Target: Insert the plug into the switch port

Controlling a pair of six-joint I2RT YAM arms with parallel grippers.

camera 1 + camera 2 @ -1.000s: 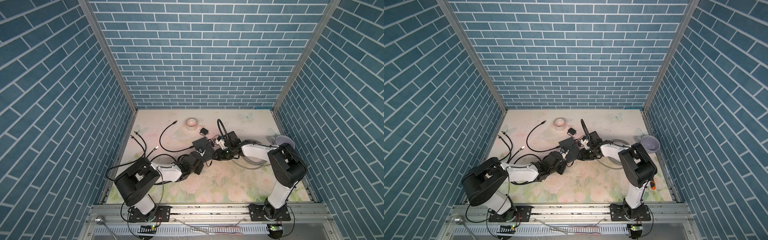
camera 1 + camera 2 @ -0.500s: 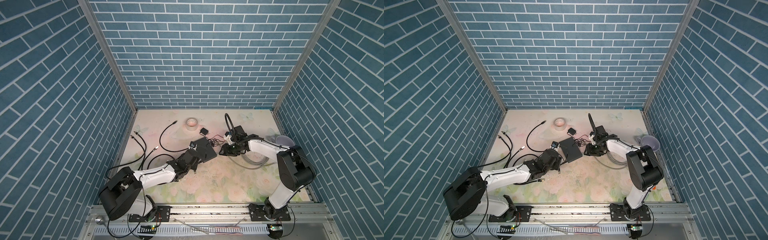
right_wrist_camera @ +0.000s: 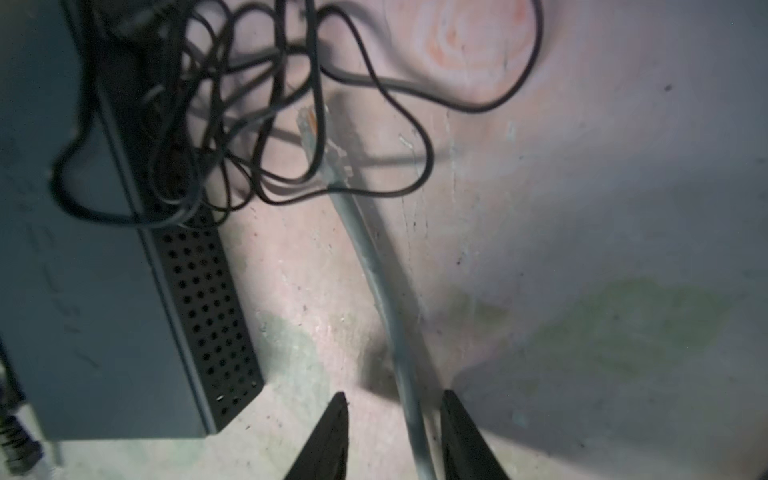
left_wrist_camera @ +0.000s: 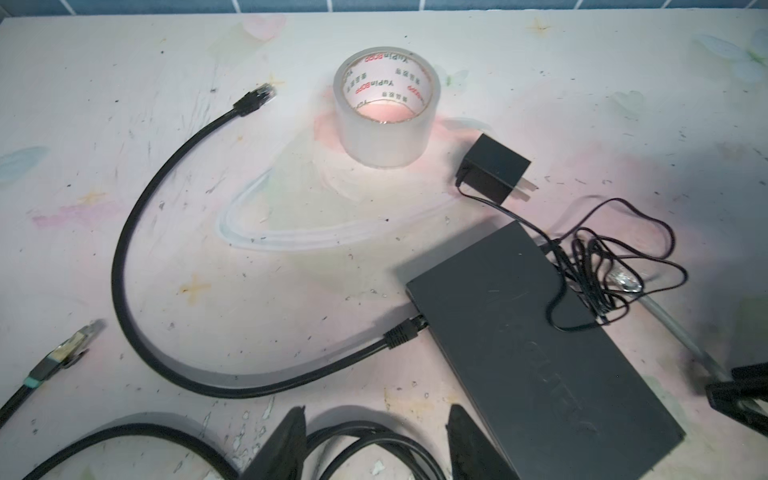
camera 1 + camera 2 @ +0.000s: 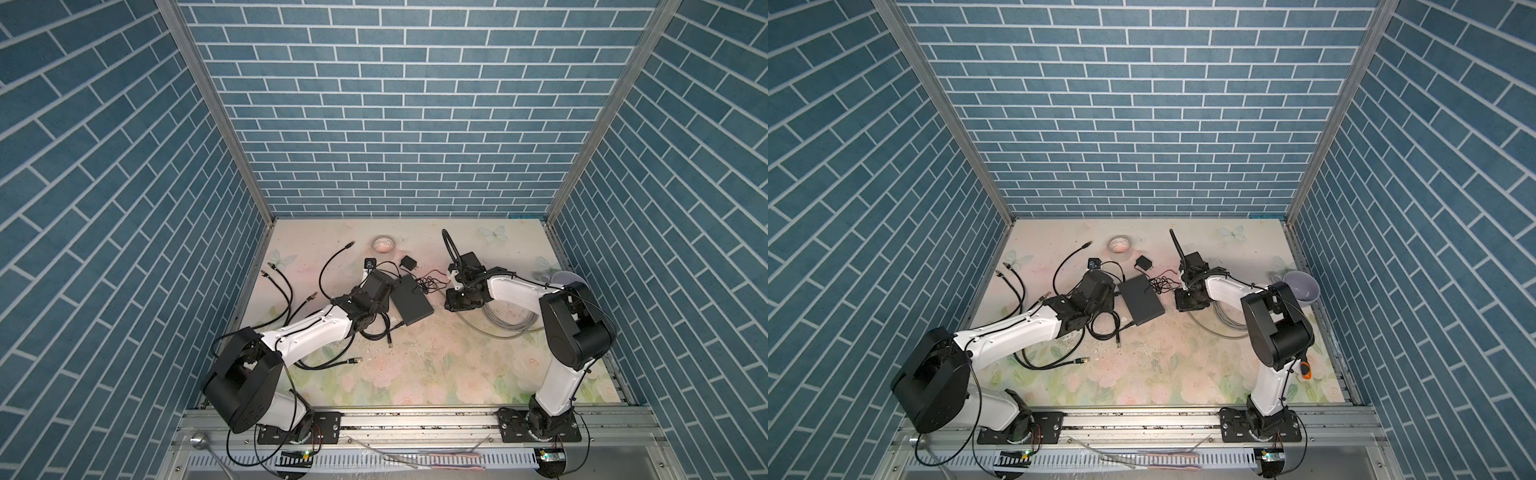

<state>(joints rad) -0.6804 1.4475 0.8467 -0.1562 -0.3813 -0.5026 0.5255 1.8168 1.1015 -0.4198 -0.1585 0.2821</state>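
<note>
switch (image 4: 540,345): flat black box lying flat on the floral table (image 4: 124,83). it sits just beside one finger of the left gripper (image 4: 376,444) and extends on ahead of it.
black plug (image 4: 405,332): ahead of the left fingertips, its tip at a port in the switch's long edge. how deep it sits cannot be told. its black cable (image 4: 124,257) curves away to a free end.
left fingers (image 4: 291,440): set wide apart, holding nothing. loops of coiled black cable (image 4: 374,430) lie on the table between them.
clear plug (image 3: 320,141): loose on the table, well ahead of the right gripper (image 3: 395,432). it is near the switch's perforated side wall but apart from it, under loops of thin black cord (image 3: 374,79).
grey cable (image 3: 382,291): runs from the clear plug back between the right fingers (image 3: 332,432). these stand moderately apart astride it, with a gap at one side, not clamped.
power adapter (image 4: 492,172) and tape roll (image 4: 386,108): beyond the switch, far ahead of the left fingertips, just beside each other.
</note>
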